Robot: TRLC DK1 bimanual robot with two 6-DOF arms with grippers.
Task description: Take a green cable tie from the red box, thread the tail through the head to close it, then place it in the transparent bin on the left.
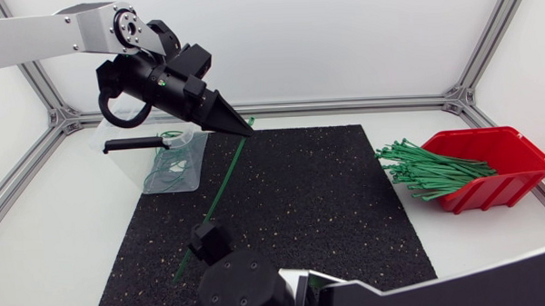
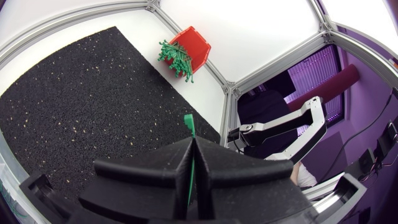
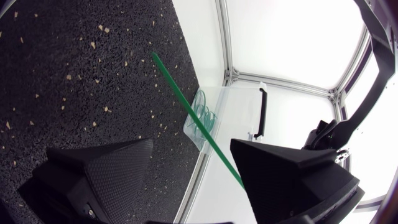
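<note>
My left gripper hangs above the mat's far left corner, shut on one end of a straight green cable tie. The tie slopes down towards the mat's near edge. In the left wrist view the tie is pinched between the shut fingers of the left gripper, with a short tip sticking out ahead. My right gripper sits low at the near edge, open. In its wrist view the tie runs between the wide-apart fingers of the right gripper, close to one finger. The red box holds many green ties.
The transparent bin with a black handle stands at the mat's left edge and holds a few looped ties. A black speckled mat covers the middle of the table. Aluminium frame rails run along the table's edges.
</note>
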